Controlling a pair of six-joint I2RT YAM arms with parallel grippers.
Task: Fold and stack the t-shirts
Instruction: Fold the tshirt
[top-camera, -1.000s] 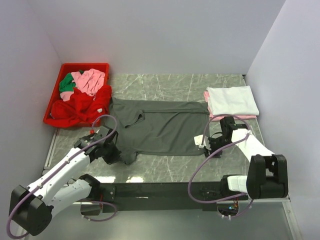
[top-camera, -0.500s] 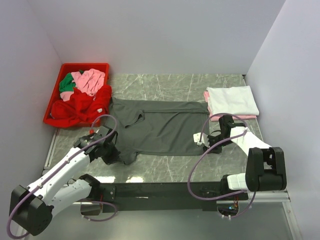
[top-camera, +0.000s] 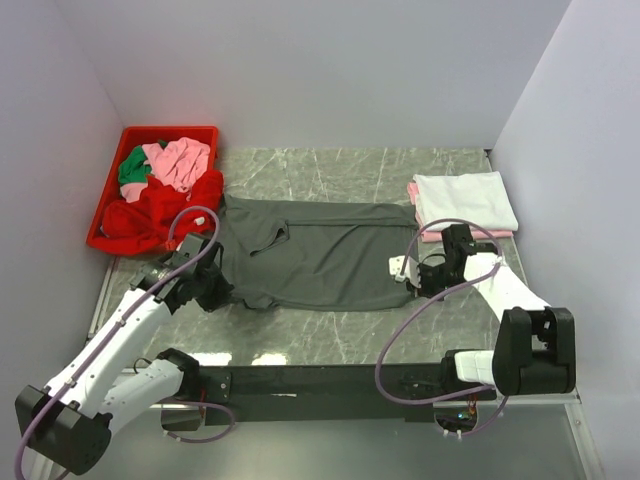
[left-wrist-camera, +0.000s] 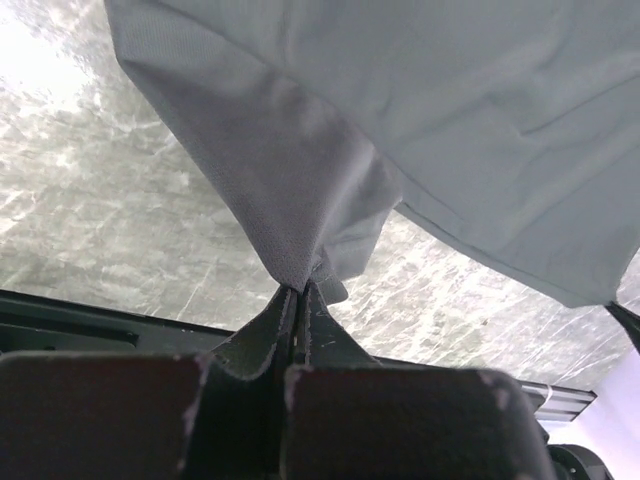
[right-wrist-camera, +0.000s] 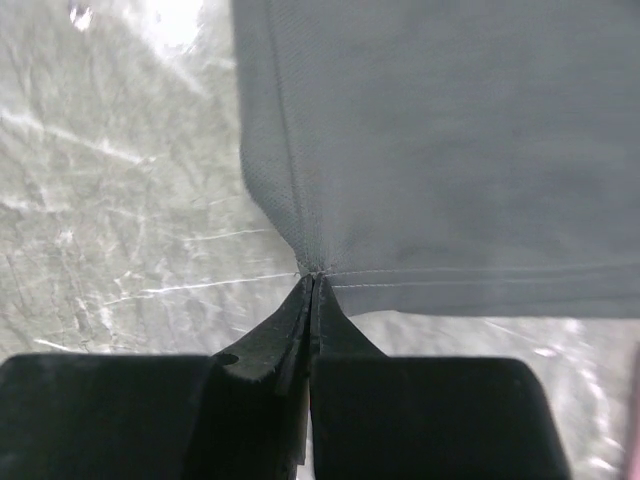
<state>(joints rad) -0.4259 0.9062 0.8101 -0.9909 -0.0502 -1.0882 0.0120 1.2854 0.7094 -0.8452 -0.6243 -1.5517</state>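
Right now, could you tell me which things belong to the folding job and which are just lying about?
Job: dark grey t-shirt, pinched by left gripper and right gripper; folded stack; crumpled shirts.
Lying about: red bin holding the crumpled ones; table.

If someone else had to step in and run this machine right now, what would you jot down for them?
Left gripper: shut on the dark grey t-shirt, near-left corner.
Right gripper: shut on its near-right hem corner.
Done: folded white t-shirt stacked on a folded pink t-shirt, far right.
Left: fold and stack the grey one, then the red t-shirt, crumpled pink t-shirt and green t-shirt in the red bin.
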